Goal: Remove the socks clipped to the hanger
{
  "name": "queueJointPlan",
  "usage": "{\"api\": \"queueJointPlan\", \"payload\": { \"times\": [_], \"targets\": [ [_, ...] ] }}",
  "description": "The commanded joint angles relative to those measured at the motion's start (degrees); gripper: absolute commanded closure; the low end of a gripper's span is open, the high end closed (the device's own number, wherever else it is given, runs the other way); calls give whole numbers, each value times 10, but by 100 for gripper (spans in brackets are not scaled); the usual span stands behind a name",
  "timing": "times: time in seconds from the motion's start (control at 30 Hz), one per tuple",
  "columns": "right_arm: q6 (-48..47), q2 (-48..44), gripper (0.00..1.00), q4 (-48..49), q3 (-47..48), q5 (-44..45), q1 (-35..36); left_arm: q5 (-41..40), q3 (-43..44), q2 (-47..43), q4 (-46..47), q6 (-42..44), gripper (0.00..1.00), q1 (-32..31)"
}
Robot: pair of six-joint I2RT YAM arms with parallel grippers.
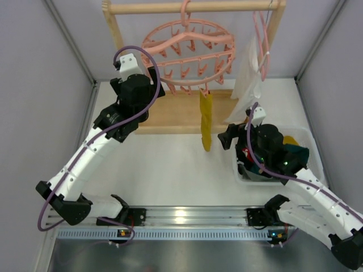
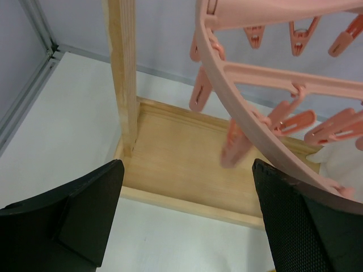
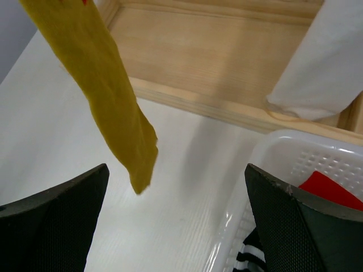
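My left jaws are spread wide and hold nothing. They sit high up at the left edge of the hanger (image 1: 187, 54), the round pink hoop that hangs by its hook from the wooden rail (image 1: 193, 7) at the far side of the table (image 1: 170, 170). In my left wrist view the hoop's curved rim passes close over the right-hand jaw, and I cannot tell whether they touch. Small pink pegs (image 2: 238, 141) dangle ahead of the gap between the jaws, with the rack's left post (image 2: 123, 73) standing beyond the left one.

One mustard-yellow sock (image 1: 206, 120) is clipped to a peg at the near edge of the hoop. It hangs straight down in front of the wooden base (image 1: 170, 116), its toe above the table.

My right jaws are released too, gripping nothing. They are low, just right of that sock's lower end. In my right wrist view the sock hangs ahead of the gap between them, nearer the left one and touching neither.

A white basket (image 1: 316, 148) stands on the table at the near right, beneath my right arm (image 1: 317, 195). In it lie a red sock (image 3: 329, 190), a dark teal sock (image 1: 295, 154) and a yellow sock (image 1: 290, 140). A large white cloth (image 1: 247, 85) hangs from a thin pink clothes hanger (image 1: 262, 45) at the right end of the rail.
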Motion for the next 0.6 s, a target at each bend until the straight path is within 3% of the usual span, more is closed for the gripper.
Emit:
{"api": "queueJointPlan", "payload": {
  "times": [0.0, 0.57],
  "targets": [
    [-8, 13, 1, 69, 29, -37, 8, 12, -6, 0, 24, -5, 2, 3],
    [19, 87, 1, 119, 68, -81, 32, 32, -1, 15, 27, 1, 2, 3]
  ]
}}
